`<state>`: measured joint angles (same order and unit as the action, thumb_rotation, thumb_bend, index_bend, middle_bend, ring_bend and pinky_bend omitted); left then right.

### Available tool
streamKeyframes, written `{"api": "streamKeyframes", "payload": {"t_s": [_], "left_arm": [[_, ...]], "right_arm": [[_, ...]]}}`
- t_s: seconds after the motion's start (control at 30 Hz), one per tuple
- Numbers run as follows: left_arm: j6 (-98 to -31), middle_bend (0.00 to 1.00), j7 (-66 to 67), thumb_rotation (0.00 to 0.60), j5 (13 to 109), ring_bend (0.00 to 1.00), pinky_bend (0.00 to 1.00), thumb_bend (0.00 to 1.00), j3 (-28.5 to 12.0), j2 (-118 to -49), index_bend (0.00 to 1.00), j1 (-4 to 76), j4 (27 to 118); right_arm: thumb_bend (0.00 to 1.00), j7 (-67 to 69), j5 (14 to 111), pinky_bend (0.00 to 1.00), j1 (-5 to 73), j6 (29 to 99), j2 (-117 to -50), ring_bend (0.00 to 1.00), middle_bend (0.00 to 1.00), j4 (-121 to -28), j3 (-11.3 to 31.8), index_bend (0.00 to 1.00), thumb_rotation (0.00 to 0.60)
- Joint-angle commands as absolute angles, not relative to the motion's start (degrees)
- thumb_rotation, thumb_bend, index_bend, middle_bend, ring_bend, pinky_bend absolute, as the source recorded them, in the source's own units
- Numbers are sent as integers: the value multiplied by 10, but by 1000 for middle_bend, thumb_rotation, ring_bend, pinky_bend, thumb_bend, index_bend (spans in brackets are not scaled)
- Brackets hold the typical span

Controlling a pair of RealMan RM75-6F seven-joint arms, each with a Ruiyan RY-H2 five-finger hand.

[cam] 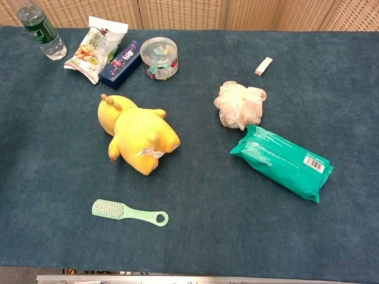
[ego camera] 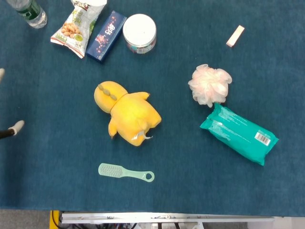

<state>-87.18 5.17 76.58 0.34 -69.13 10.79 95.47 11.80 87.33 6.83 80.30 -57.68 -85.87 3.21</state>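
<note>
So the yellow plush toy is just flopped on the blue desk, left of the middle, nearer the left edge than the right and roughly halfway between the front and back edges. It's a chubby duck-ish stuffed thing, bright yellow all over, with a row of little tan nubs along its round head. The head points toward the back-left corner and the fat body trails toward the front-right. A small white tag sticks out at the bottom end. Stubby limbs splay out sideways. Nothing is touching it.
</note>
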Motion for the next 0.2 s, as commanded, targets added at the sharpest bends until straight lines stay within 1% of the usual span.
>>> {"api": "streamKeyframes", "payload": {"t_s": [0.03,0.2], "left_arm": [[-886,0,51,600,771,0,0,21,7,-688,0,91,960],[-896,0,51,600,780,0,0,21,10,-685,0,74,963]], "right_arm": [[202,116,876,267,68,806,-574,247,371,-863,31,395,600],[201,114,879,267,70,806,-574,248,371,-869,30,395,600]]}}
